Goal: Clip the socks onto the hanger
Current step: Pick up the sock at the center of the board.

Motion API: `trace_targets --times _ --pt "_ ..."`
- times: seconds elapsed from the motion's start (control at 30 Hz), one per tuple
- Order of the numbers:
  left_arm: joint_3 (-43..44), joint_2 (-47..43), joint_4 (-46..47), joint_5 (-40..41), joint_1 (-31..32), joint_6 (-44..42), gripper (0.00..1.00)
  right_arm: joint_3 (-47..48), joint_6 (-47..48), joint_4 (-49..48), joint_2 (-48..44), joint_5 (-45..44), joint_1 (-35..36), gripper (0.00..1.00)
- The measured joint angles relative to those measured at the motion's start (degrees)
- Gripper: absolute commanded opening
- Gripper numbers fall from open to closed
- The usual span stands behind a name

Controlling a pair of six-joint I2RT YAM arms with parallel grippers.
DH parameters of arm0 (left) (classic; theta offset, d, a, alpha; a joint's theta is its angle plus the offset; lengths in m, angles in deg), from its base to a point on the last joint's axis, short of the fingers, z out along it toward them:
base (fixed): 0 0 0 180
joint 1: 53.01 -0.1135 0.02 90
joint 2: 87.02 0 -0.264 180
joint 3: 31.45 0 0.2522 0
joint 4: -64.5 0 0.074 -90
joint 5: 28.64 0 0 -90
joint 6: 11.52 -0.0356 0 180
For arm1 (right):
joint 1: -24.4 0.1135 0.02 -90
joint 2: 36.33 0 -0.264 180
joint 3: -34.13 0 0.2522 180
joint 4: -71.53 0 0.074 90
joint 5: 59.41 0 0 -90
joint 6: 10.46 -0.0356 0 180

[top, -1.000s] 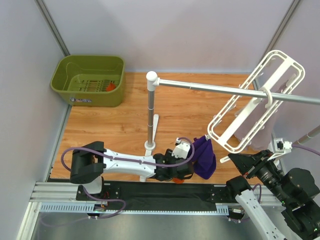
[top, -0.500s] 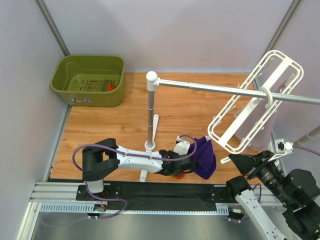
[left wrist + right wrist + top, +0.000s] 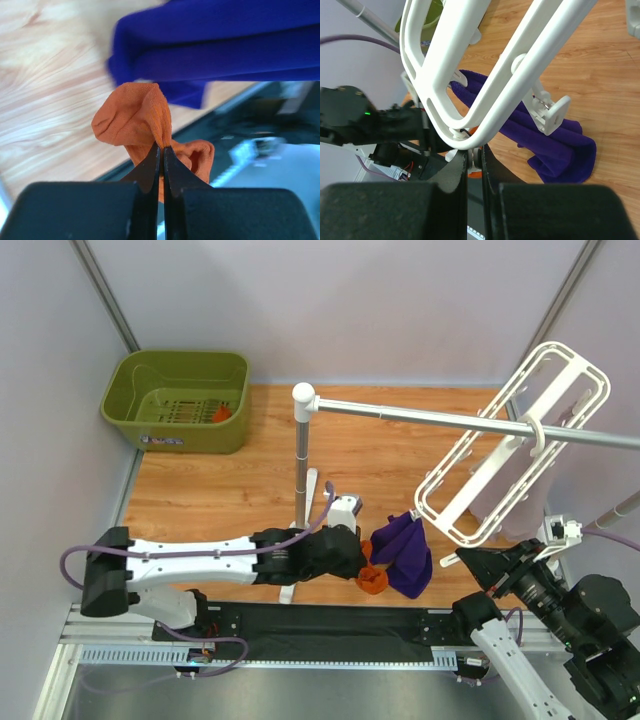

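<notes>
The change is at the left gripper (image 3: 161, 146): half a second ago its jaws stand apart over the fabric, and now they are pressed together with only a thin ridge of cloth between the tips. That ridge belongs to one orange sock (image 3: 134, 120), pinched by a raised fold at its middle, the rest bunching loose to either side. In the overhead view the sock (image 3: 372, 580) sits at the near edge of the wooden floor, at the 6 o'clock side of the scene, touching the purple cloth (image 3: 405, 555) that lies at its 2 o'clock. For the task this reads as the pick being made, with the carry to a clip yet to come; whether the sock is already clear of the floor cannot be told. The left arm has also changed shape: folded a second ago, it now lies long and low, its shoulder swung out toward 9 o'clock and its forearm pointing toward 3 o'clock, passing in front of the white post (image 3: 303, 460). The right gripper (image 3: 474, 156) is closed on a clip at the bottom corner of the hanger (image 3: 520, 62), which hangs tilted from the silver rail (image 3: 430, 418) at the sock's 2 o'clock, another clip dangling just beside that corner. A second orange scrap, probably the other sock (image 3: 222, 413), lies in the green basket (image 3: 190, 435) far off at 10 o'clock.
</notes>
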State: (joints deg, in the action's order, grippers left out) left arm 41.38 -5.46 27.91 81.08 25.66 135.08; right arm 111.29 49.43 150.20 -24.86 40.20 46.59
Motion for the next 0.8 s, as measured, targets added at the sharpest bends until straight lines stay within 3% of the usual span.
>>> trace_targets --times 0.23,0.43,0.8 --pt "3.0 -6.3 2.3 4.9 3.2 4.9 0.00 1.8 -0.5 1.1 2.1 0.7 0.0 0.00" --pt "3.5 -6.3 5.1 11.5 6.6 8.2 0.00 2.7 -3.4 1.8 3.2 1.0 0.0 0.00" --pt "15.3 -1.2 6.0 30.5 13.0 13.8 0.00 2.6 -8.1 1.8 4.0 1.0 0.0 0.00"
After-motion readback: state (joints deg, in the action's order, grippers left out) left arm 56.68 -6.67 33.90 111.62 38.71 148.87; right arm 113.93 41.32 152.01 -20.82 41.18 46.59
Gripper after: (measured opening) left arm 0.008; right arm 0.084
